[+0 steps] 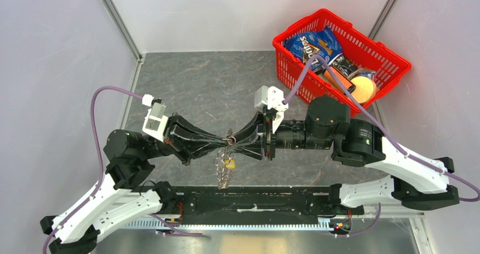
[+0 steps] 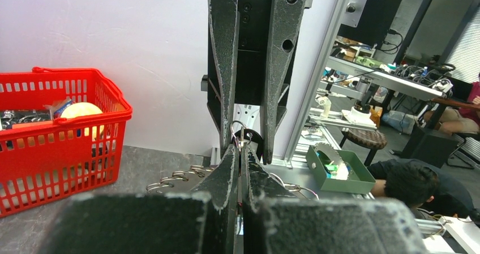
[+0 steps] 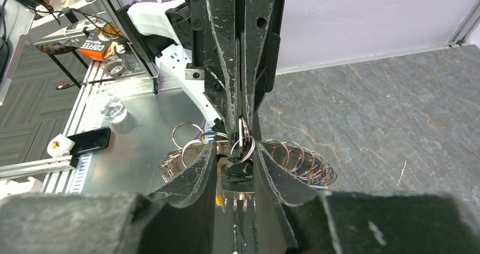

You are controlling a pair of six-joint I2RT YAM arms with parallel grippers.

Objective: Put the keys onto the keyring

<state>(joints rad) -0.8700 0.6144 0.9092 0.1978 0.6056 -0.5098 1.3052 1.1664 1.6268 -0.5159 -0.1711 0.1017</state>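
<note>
While my left tool (image 2: 241, 151) is pressed together on a thin wire loop (image 3: 243, 136) at the centre of the overhead frame, my right tool (image 3: 236, 147) meets it tip to tip. Its fingers are parted around that loop and a black key head (image 3: 235, 172); whether they squeeze anything I cannot tell. Just below the tips shows a yellow key (image 1: 229, 163), and the keyring (image 3: 297, 162), a fan of silver loops, spreads beneath them over the grey counter (image 1: 187, 84). At upper right sits a red basket (image 1: 294, 73) of snack packs.
</note>
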